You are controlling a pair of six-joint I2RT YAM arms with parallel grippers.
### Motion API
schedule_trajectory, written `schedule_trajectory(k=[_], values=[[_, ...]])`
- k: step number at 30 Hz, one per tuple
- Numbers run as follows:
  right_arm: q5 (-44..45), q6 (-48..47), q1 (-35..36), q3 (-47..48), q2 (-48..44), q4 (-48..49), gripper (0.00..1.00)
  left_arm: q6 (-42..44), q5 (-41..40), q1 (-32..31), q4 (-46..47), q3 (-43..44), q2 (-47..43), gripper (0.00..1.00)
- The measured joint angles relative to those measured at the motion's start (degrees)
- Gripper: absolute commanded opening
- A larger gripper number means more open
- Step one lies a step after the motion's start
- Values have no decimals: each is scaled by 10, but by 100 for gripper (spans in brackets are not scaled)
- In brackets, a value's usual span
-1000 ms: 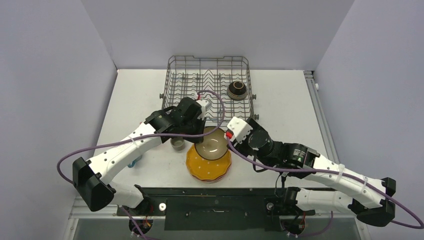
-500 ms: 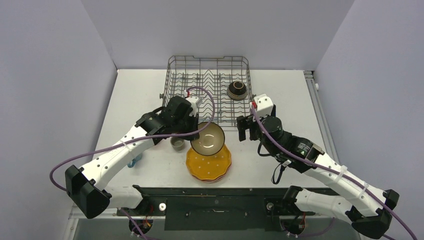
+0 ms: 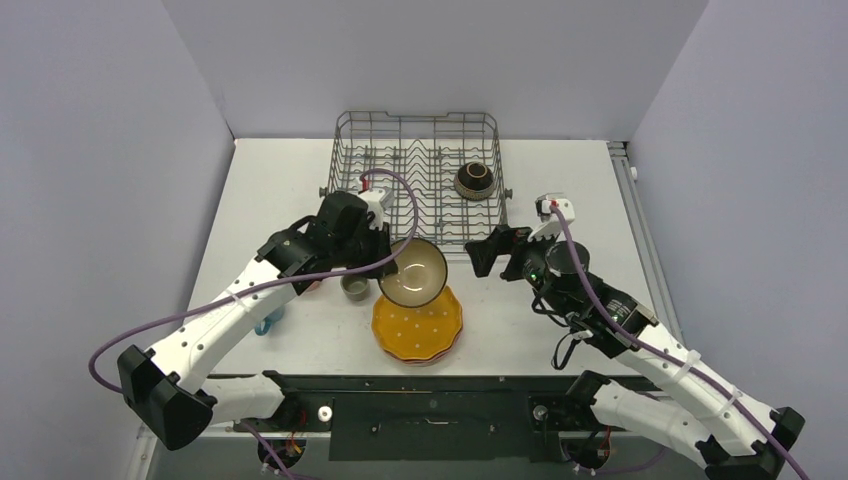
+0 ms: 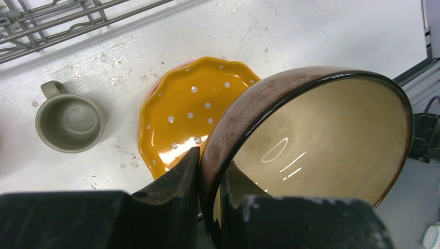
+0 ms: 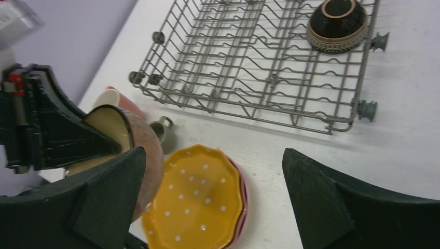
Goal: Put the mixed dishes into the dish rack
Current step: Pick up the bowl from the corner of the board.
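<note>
Bowl held tilted over the yellow plate, with the rack at 12 o'clock of it.
We see the left gripper pinching the bowl's rim, one finger inside and one outside. The right gripper hangs at 3 o'clock of the bowl, jaws spread wide and holding nothing, and bare table lies around it. A dark bowl sits at the rack's right edge. A cup stands at 10 o'clock of the plate.

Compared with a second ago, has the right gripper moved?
Yes. The right gripper has pulled back, off the terracotta bowl, toward the near right corner of the dish rack.
</note>
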Motion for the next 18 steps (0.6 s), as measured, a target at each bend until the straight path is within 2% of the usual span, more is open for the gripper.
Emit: schedule_trajectory(k=[13, 18], values=[[-180, 188, -47, -28, -18, 89, 100, -33, 61, 35, 42, -15, -25, 0], [-228, 236, -50, -28, -6, 104, 95, -45, 98, 52, 61, -16, -28, 0]])
